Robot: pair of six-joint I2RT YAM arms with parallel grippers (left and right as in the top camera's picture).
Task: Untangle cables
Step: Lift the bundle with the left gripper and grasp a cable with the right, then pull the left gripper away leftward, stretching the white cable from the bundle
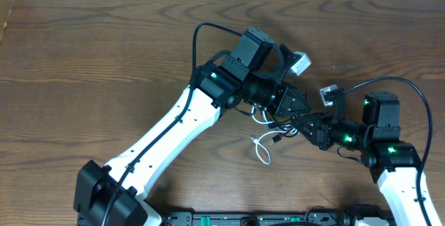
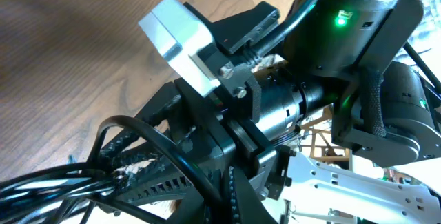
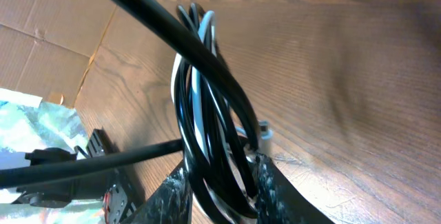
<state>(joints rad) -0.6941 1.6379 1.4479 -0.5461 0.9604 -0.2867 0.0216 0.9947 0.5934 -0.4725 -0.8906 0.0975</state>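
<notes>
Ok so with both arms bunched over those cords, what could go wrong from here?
First, the right gripper has the black and white cables together in its grip, so pulling may tighten the tangle rather than part them. Second, the left gripper sits nearly against the right one in the overhead view, so they could collide. Third, a thick arm wire crosses the bundle and might snag it.

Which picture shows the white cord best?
The overhead view: the white cord curls in a loop above the table. The right wrist view shows only white strands among black loops. The left wrist view shows mostly robot parts.
</notes>
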